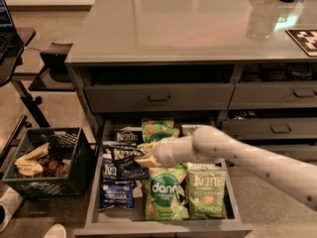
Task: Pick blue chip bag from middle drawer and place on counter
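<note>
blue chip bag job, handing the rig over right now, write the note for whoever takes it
Gripper: low over the drawer, left of middle, jaws shut on the right edge of the bag.
Bag: tilted, hanging over the other blue bags in the left row, not yet out of the drawer.
Drawer: pulled open, with green bags to the right of the gripper.
Done: reach in and grasp.
Left: lift the bag clear, carry it up to the counter, set it down and release.
</note>
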{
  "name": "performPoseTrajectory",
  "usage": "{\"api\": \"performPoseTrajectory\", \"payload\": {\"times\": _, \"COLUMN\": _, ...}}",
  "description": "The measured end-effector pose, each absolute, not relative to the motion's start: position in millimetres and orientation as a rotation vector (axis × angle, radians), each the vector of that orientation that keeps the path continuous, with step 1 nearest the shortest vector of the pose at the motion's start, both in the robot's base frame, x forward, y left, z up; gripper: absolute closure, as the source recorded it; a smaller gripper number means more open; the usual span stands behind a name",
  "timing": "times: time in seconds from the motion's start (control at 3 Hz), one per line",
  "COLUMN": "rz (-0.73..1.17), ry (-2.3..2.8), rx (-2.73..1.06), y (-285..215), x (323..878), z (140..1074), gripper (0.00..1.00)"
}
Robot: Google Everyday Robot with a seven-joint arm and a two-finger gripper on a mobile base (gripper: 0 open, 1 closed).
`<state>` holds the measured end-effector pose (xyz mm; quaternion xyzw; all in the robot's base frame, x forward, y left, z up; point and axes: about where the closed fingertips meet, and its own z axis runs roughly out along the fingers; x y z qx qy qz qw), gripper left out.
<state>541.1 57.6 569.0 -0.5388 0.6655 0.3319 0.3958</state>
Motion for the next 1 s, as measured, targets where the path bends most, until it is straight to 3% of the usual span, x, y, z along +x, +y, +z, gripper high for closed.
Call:
{"api": "performPoseTrajectory", "payload": {"times": 0.33, "rz": 0.892, "ry": 1.671, "rx": -1.346, "y": 18.8, "x": 555.6, "z": 617.2, "gripper": 1.0}}
{"api": "performPoseTrajectory", "payload": {"times": 1.0, "rz": 0.958, "ry": 1.65, "rx": -1.401, "y": 21.8, "x": 539.6, "z": 619.7, "gripper": 1.0}}
